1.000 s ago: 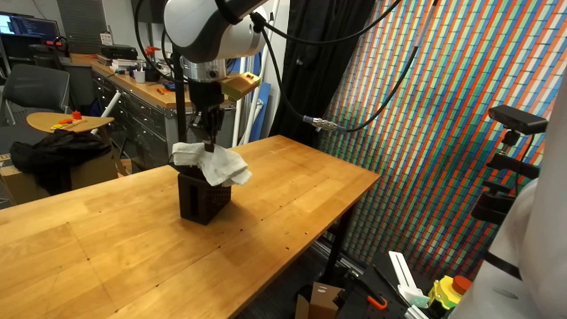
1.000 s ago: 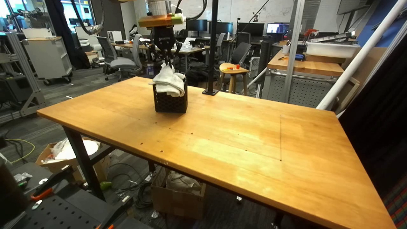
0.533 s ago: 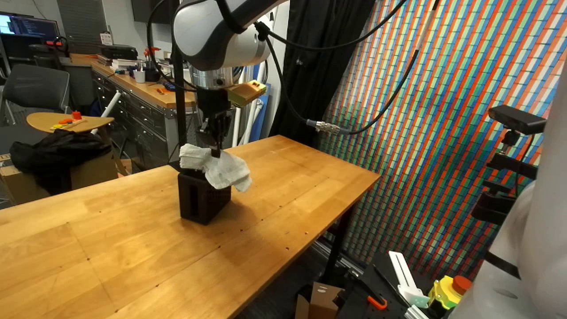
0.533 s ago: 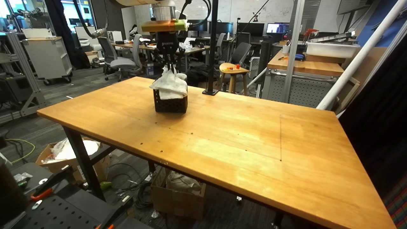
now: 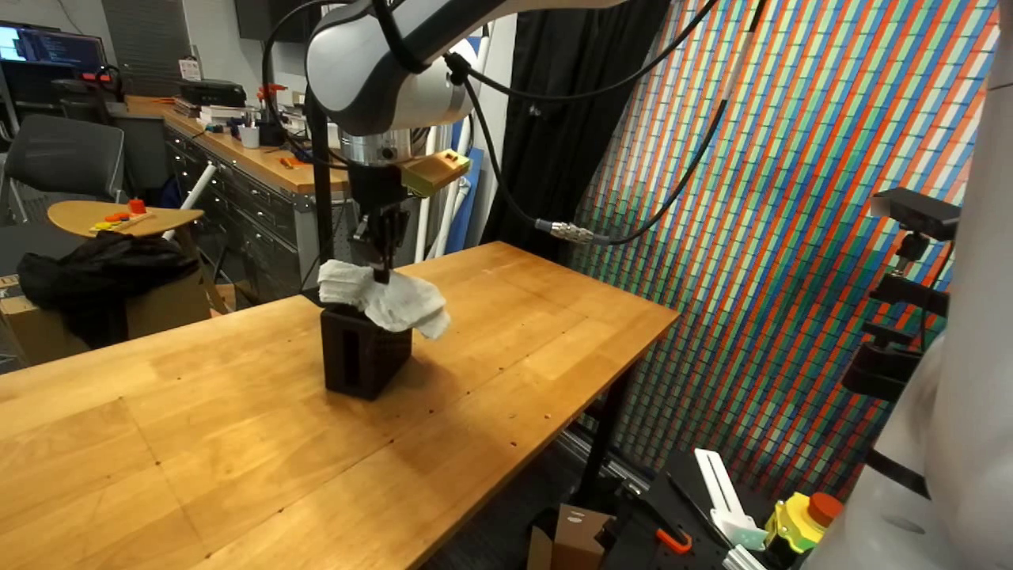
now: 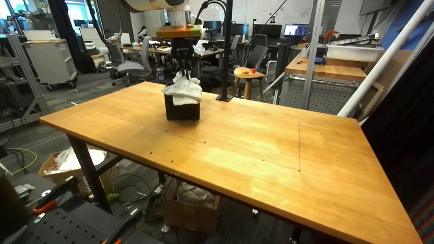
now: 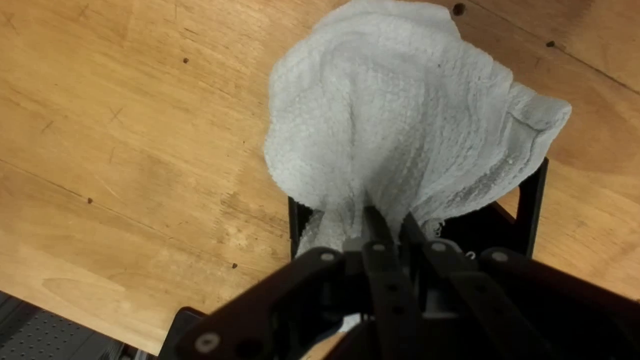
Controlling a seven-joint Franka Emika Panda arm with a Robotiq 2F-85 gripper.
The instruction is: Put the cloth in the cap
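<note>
Nearest, in the wrist view, the gripper (image 7: 389,215) is gripping the cloth (image 7: 380,100), jaws sitting close tog. w/ a bunched fold btwn them, right above the black crate (image 6: 183,112). No cap is showing in any view, so the crate is prob. standing in for it.

The cloth is spreading over the crate's mouth, a wide flap (image 6: 187,97) spilling past the rim & hanging outside the wall that's facing us in an exterior view. Can't tell if any is reaching deep inside, or if the rim is taking weight. The crate is standing upright on the table (image 6: 237,135); farther out, a black post (image 6: 227,51) is rising near the crate, & a stool (image 6: 257,75) is standing well beyond it.

Progress, my read: pick-up & carry are looking done, so the job is prob. nearing the end. Lowering, working the flap inside the crate, & letting go are waiting. Dropping it as it's hanging now is risking an outside drape.
</note>
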